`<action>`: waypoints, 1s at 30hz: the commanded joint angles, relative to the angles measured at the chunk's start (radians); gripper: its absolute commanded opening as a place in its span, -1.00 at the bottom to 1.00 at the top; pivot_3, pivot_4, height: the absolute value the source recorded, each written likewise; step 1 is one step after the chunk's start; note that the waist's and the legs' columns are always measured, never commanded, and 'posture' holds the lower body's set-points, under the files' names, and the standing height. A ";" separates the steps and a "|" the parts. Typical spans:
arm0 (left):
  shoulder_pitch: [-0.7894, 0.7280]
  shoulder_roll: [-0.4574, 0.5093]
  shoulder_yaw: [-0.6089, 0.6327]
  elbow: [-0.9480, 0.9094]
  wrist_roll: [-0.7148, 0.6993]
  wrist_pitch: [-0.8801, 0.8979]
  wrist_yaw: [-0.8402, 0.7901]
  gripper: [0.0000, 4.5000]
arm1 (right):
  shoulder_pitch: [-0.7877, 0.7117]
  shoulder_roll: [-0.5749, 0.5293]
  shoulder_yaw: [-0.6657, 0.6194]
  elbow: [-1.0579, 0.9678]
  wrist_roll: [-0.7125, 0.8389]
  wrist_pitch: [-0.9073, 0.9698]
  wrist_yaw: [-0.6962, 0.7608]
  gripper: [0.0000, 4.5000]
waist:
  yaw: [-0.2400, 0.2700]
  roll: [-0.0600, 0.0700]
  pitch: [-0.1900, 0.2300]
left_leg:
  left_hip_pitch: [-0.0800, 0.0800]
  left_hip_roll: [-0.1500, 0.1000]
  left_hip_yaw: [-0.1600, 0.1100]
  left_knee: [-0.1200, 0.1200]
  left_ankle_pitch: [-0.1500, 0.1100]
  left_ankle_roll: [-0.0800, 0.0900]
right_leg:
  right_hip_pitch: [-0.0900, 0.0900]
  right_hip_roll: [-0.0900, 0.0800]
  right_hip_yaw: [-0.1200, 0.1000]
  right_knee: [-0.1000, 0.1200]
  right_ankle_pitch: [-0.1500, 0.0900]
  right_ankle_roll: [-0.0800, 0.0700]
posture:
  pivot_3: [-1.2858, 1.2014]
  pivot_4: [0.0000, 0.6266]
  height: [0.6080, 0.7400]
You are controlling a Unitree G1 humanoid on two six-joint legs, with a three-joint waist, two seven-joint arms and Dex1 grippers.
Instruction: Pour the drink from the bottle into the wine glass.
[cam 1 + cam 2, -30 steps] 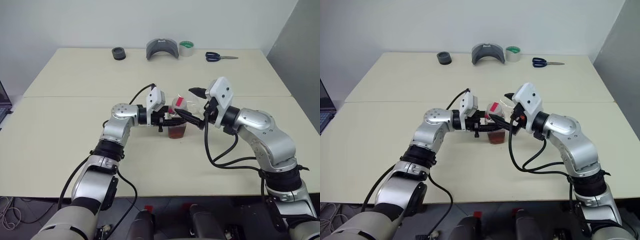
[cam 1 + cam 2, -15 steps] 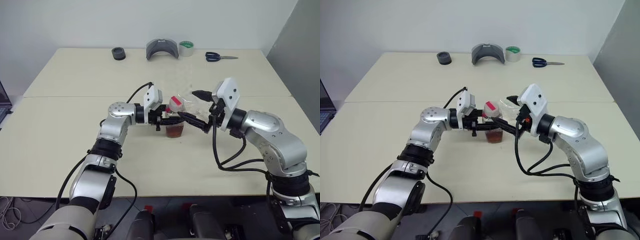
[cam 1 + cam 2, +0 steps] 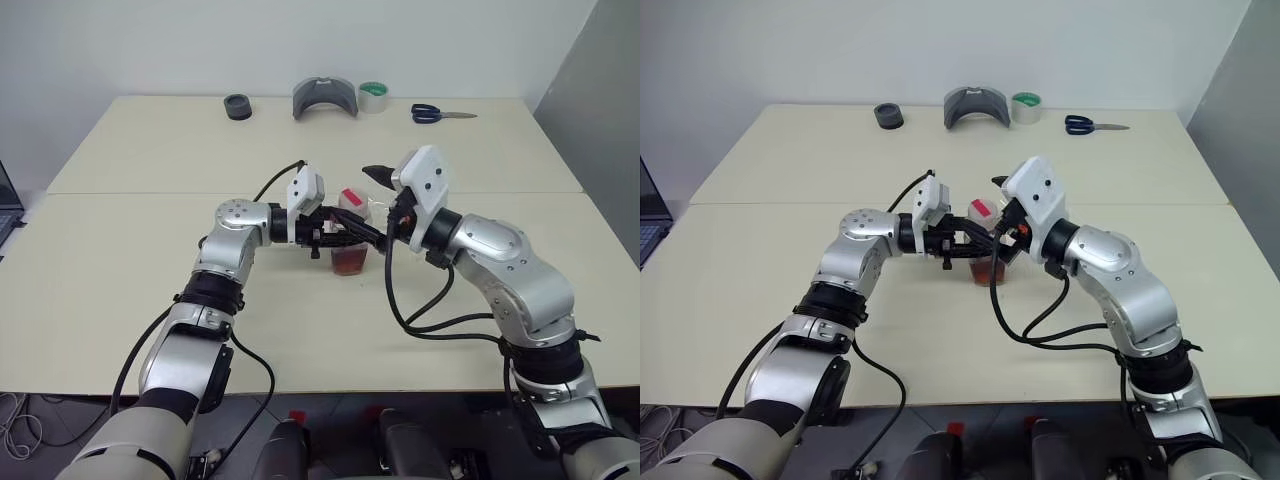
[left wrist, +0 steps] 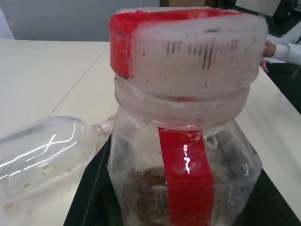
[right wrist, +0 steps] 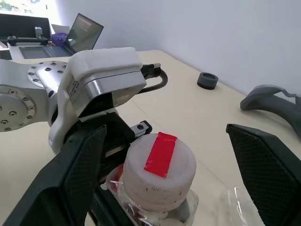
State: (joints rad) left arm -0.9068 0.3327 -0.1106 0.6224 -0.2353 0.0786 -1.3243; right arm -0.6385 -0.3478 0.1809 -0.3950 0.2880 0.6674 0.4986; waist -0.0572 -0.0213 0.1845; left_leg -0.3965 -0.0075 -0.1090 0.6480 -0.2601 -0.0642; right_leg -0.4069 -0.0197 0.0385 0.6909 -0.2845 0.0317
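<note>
From the head camera, the bottle is held in the air over the middle of a cream table (image 3: 120,300), upright, with reddish-brown drink (image 3: 351,263) in its lower part. The left gripper (image 3: 338,240) is clamped narrowly on the bottle's body. The right gripper (image 3: 378,205) hovers with its fingers spread wide around the white-and-red cap (image 3: 351,199), not closed on it. Scissors (image 3: 440,114), a tape roll (image 3: 373,97), a grey curved piece (image 3: 324,98) and a small black ring (image 3: 237,106) lie well apart at the far edge.

From the left wrist camera, the cap (image 4: 188,44) is on above the red label strip (image 4: 186,181). The wine glass (image 4: 44,155) lies on its side just beside the bottle.

From the right wrist camera, the wide fingers (image 5: 77,174) flank the cap (image 5: 160,172) from above.

The step appears to be uncapping. Doing it well likely means centring the open fingers on the cap, closing squarely, and twisting while the left grip resists turning. The glass would need standing up before pouring.
</note>
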 commanded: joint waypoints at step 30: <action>-0.023 0.009 0.028 -0.013 -0.021 -0.022 -0.008 -0.21 | 0.017 -0.028 -0.054 -0.026 -0.010 0.006 -0.009 0.93 | 0.000 0.000 0.000 | 0.000 0.000 0.000 0.000 0.000 0.000 | 0.000 0.000 0.000 0.000 0.000 0.000 | 0.03 -0.52 1.00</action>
State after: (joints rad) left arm -0.9067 0.3330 -0.1106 0.6299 -0.2350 0.0777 -1.3248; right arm -0.6154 -0.3721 0.1478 -0.3911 0.2839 0.6825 0.4993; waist -0.0575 -0.0213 0.1845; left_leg -0.3964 -0.0075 -0.1089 0.6480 -0.2602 -0.0640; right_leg -0.4070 -0.0195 0.0386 0.6914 -0.2845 0.0317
